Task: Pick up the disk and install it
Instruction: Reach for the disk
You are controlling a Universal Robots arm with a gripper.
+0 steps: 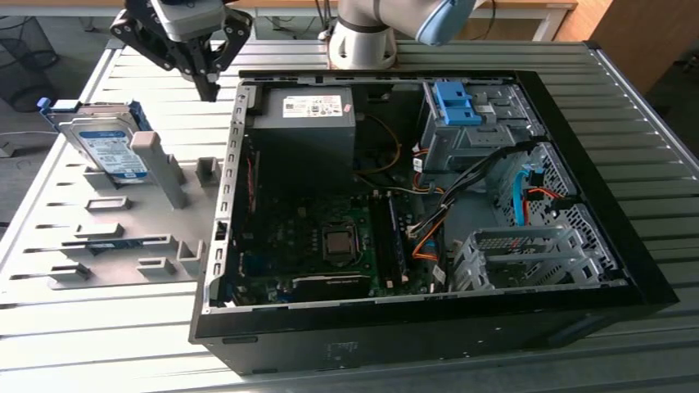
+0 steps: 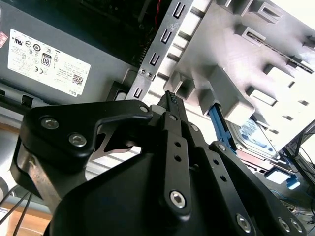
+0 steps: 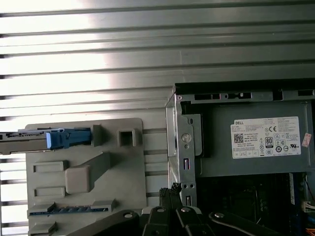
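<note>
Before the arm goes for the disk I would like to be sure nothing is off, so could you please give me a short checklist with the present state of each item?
1. The disk stands in the holder, top free: ok.
2. The fingers are open for a grasp: not ok, they are shut and empty.
3. The gripper is over the disk: not ok, it hangs by the case edge, to the exterior view's right of the disk.
4. The case side is open: ok.
5. The bay is free: cannot tell; a blue clip sits on it.
</note>
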